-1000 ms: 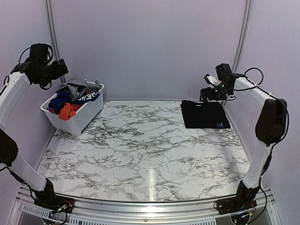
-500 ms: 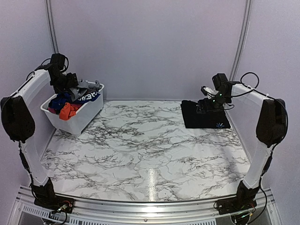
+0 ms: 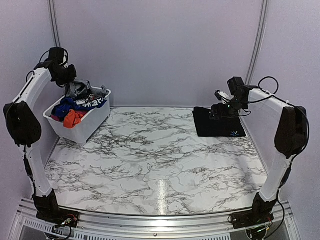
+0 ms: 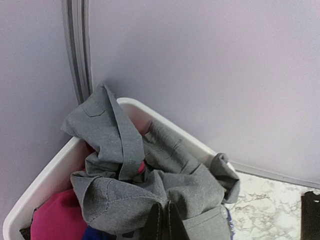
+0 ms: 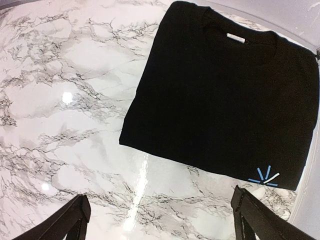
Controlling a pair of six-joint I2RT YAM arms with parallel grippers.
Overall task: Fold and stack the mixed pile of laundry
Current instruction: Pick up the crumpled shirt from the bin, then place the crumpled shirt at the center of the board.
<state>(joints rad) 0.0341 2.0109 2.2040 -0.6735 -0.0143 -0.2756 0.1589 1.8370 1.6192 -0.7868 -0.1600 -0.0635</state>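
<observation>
At the upper left of the top view, the left pincer (image 3: 68,84) is clamped shut on a grey shirt (image 4: 150,185) atop the pile (image 3: 75,107) in the basket (image 3: 87,126), its arm arched high. At right, the right pincer (image 5: 160,196) gapes wide, empty, above a folded black shirt (image 5: 220,95) on the table (image 3: 150,160).

On the counter (image 3: 160,155), the basket (image 3: 82,129) sits at the upper left of the overhead view, with the laundry pile (image 3: 75,110) heaped in it. My left pincer (image 3: 70,86) hangs above its far end, pinching a shirt (image 4: 150,180) atop the pile. The folded tee (image 3: 218,124) lies at the upper right, beneath my right pincer (image 5: 160,196).
</observation>
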